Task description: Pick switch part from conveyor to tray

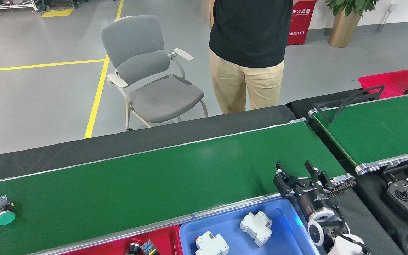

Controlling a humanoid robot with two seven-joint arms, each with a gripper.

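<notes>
A switch part (2, 211) with a round green button lies on the green conveyor (154, 177) at its far left, near the view's edge. My right gripper (293, 164) hovers open and empty over the belt's near right end, just above the blue tray (233, 232). That tray holds two white breaker parts (256, 226). A red tray (165, 238) to its left holds small switch parts (140, 247). My left gripper is out of view.
A second green conveyor (377, 131) runs off to the right, with a red bin (395, 81) behind it. A black controller (407, 196) lies at the right. A person (246, 53) stands behind the belt beside a grey chair (151, 78).
</notes>
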